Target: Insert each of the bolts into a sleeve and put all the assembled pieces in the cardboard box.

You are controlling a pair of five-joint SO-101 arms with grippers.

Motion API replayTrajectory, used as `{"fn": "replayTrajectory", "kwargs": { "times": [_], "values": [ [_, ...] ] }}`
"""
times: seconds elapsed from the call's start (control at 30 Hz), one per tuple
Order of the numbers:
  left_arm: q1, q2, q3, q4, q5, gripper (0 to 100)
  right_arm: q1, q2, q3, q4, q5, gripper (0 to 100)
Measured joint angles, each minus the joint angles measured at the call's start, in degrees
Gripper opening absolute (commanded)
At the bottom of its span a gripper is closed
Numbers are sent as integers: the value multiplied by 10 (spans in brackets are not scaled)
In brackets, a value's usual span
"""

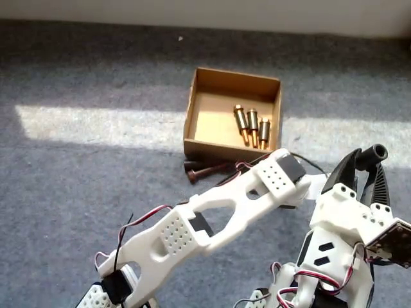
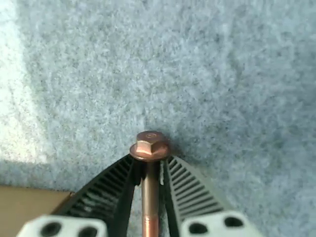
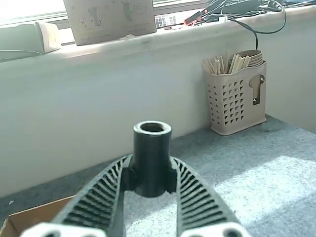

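My left gripper (image 2: 149, 162) is shut on a copper bolt (image 2: 149, 146), whose hex head pokes out past the fingertips above the grey carpet. My right gripper (image 3: 150, 172) is shut on a black sleeve (image 3: 152, 157), which it holds with the open bore facing up. In the high view the right gripper (image 1: 361, 165) holds the sleeve (image 1: 374, 154) to the right of the cardboard box (image 1: 200, 96). The left arm's wrist (image 1: 277, 174) sits just in front of the box. Three brass-coloured assembled pieces (image 1: 252, 125) lie in the box.
Two dark bolt-like pieces (image 1: 204, 170) lie on the carpet against the box's near wall. A box corner (image 2: 24, 203) is close to the left gripper. A beige basket of sticks (image 3: 237, 96) stands by the wall behind the table.
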Motion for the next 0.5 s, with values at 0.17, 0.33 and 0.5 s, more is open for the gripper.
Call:
{"fn": "replayTrajectory", "kwargs": {
  "times": [0.17, 0.33, 0.5],
  "values": [
    [0, 0, -1, 11, -1, 6, 0, 0, 0, 0, 0, 5],
    [-4, 1, -34, 86, -2, 6, 0, 0, 0, 0, 0, 5],
    [-35, 6, -68, 161, -2, 6, 0, 0, 0, 0, 0, 5]
  ]
}}
